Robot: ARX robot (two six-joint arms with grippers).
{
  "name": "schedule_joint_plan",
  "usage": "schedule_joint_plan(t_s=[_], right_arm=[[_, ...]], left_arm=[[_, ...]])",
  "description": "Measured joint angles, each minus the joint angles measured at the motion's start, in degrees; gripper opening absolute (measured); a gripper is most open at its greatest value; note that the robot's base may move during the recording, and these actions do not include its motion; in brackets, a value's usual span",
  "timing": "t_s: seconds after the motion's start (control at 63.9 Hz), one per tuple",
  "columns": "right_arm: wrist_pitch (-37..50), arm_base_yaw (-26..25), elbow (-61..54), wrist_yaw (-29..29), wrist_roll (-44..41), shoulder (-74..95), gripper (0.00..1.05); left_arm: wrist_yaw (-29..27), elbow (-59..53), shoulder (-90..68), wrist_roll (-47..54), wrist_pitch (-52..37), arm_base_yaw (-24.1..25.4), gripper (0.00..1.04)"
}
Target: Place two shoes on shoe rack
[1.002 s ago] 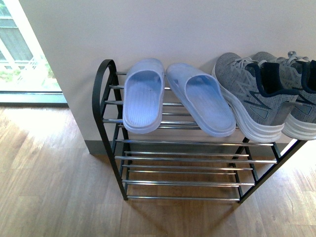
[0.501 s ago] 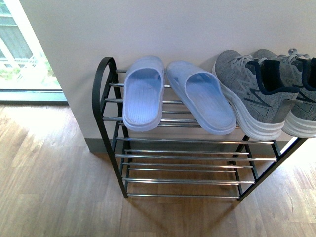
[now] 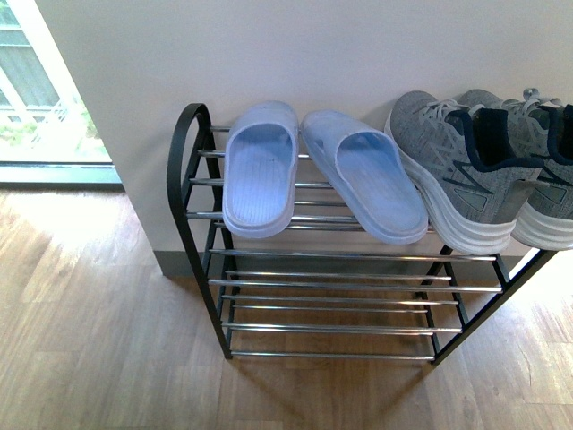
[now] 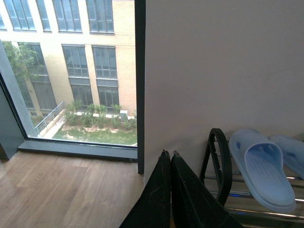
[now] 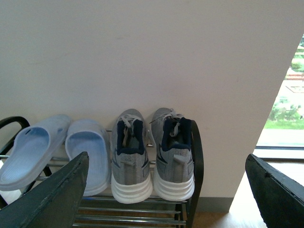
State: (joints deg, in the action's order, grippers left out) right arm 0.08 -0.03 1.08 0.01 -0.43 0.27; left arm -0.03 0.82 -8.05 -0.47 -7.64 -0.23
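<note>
Two grey sneakers side by side on the top tier of the shoe rack, right end, beside two pale blue slippers, left pincer pressed together and empty, right pincer spread wide, empty

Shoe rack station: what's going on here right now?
Nothing is being handled. Both grey sneakers already sit side by side on the top tier of the shoe rack, heels outward, at its right end next to a pair of light blue slippers. The right gripper is open and empty, facing the sneakers from a distance. The left gripper is shut and empty, off the rack's left end. The placing looks done.
</note>
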Motion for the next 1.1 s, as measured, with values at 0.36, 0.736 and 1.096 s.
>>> schedule_joint_plan(t_s=[0.36, 0.736, 1.096], right_arm=[[0.0, 0.0, 0.0, 0.0, 0.0, 0.0, 0.96], [0.0, 0.0, 0.0, 0.0, 0.0, 0.0, 0.96], [0.0, 0.0, 0.0, 0.0, 0.0, 0.0, 0.96]], left_arm=[[0.0, 0.0, 7.1, 0.0, 7.6, 0.0, 0.01], [0.0, 0.0, 7.1, 0.0, 7.6, 0.0, 0.73], [0.0, 0.0, 7.1, 0.1, 7.6, 0.0, 0.95]])
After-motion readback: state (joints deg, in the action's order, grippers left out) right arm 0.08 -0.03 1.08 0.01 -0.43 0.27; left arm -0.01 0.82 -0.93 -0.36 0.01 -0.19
